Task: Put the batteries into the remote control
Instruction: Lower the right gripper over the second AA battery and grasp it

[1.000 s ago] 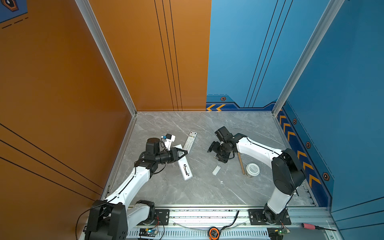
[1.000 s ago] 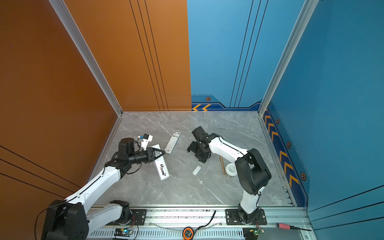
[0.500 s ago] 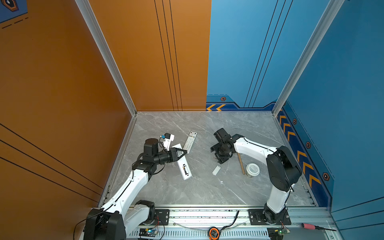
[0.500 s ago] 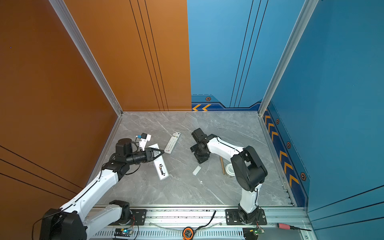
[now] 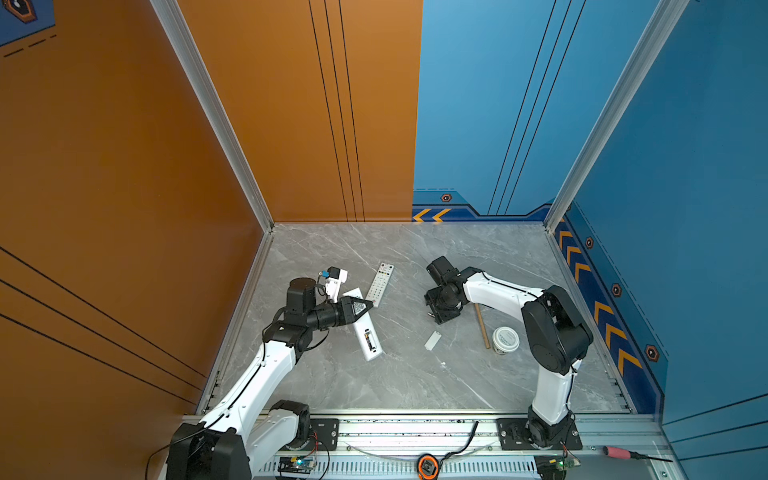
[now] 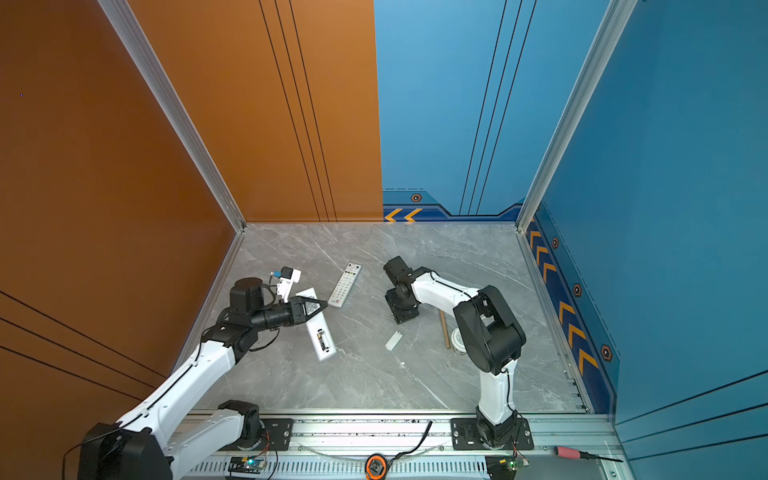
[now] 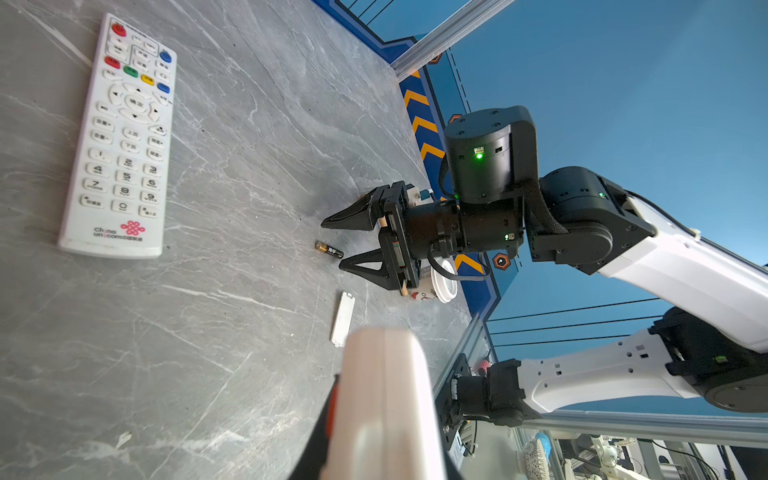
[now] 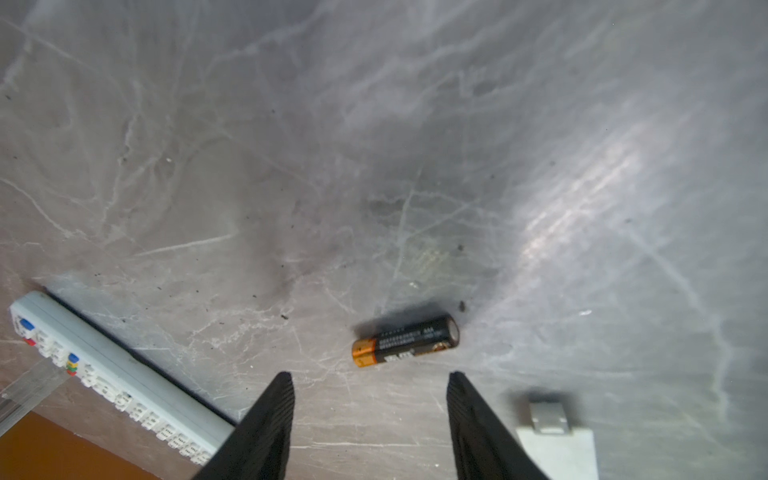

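My left gripper (image 5: 360, 307) is shut on the far end of a white remote control (image 5: 367, 336), which is held back-up well above the table with its battery compartment open. In the left wrist view its white body (image 7: 386, 407) fills the space between the jaws. One of the batteries (image 8: 405, 340), black with a gold end, lies on the table just beyond the fingertips of my right gripper (image 8: 370, 382). That gripper is open and holds nothing. The left wrist view shows the battery (image 7: 329, 250) at the mouth of the right gripper (image 7: 332, 237). In both top views the right gripper (image 5: 440, 313) hides it.
A second remote (image 5: 380, 284) lies buttons-up between the arms. The loose white battery cover (image 5: 432, 340) rests near the right gripper. A wooden stick (image 5: 482, 326) and a white round tub (image 5: 505, 340) sit beside the right arm. The orange wall is close on the left.
The right gripper's jaws have narrowed and its wrist has shifted slightly over the battery. The left gripper keeps hold of the white remote, almost unmoved.
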### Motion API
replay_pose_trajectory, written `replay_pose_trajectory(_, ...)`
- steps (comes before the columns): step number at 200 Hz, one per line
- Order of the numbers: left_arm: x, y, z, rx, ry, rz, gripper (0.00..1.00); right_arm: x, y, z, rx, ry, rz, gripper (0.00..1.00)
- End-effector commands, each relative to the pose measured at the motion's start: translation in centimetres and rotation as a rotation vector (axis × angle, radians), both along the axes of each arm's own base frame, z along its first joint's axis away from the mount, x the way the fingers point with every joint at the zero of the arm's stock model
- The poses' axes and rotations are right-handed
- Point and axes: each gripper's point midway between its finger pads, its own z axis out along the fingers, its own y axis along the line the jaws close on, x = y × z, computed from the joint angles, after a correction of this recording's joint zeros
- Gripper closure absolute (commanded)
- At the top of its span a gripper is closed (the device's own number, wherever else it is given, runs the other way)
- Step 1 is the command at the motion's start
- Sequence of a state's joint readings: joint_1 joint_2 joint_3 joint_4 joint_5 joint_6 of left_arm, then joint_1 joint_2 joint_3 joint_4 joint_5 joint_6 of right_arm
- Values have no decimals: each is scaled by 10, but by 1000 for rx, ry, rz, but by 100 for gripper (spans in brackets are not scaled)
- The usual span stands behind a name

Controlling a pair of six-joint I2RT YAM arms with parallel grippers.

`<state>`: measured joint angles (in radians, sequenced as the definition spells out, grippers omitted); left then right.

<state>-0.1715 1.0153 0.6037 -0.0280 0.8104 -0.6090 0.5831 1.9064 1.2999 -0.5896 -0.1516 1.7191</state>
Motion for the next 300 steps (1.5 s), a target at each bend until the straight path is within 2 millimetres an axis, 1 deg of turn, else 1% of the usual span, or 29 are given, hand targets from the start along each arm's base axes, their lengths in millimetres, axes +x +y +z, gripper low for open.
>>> replay_pose_trajectory(1,-3,-1,4,11,-30,-10,100,3,-6,-13,-36,17,-38,45)
replay_pose_trajectory(29,-3,-1,5,12,-38,-5,100,-1,-5,-20,-45,31,-35,47)
replay_pose_trajectory(57,-3,0,7,14,-47,1,100,-7,-13,-31,-64,57,-51,51)
replay_pose_trajectory(93,-4,2,9,18,-61,9,100,-15,-28,-42,-77,90,-85,61)
replay_pose_trajectory(114,-4,3,11,27,-73,19,100,-21,-35,-48,-84,118,-103,72)
replay_pose_trajectory(128,-4,5,11,39,-83,28,100,-23,-39,-50,-98,130,-105,76)
replay_pose_trajectory(181,-3,11,9,88,-91,56,100,-37,-51,-69,-135,198,-66,81)
replay_pose_trajectory(196,-3,12,8,94,-90,61,100,-40,-53,-72,-156,222,-15,81)
replay_pose_trajectory(207,-3,12,6,103,-87,64,100,-44,-54,-73,-183,262,62,80)
replay_pose_trajectory(212,-3,12,5,107,-86,67,100,-44,-53,-69,-188,273,103,80)
replay_pose_trajectory(214,-3,13,5,108,-86,68,100,-47,-54,-74,-201,297,122,80)
replay_pose_trajectory(219,-3,13,6,113,-89,71,100,-50,-56,-76,-222,320,163,80)
replay_pose_trajectory(251,-2,15,2,130,-85,82,100,-53,-67,-63,-303,329,338,82)
replay_pose_trajectory(268,-3,14,2,130,-82,78,100,-53,-72,-56,-352,336,463,83)
replay_pose_trajectory(288,-3,13,0,130,-75,72,100,-50,-74,-48,-422,338,637,87)
replay_pose_trajectory(300,-3,11,-1,130,-70,66,100,-47,-71,-45,-454,323,737,89)
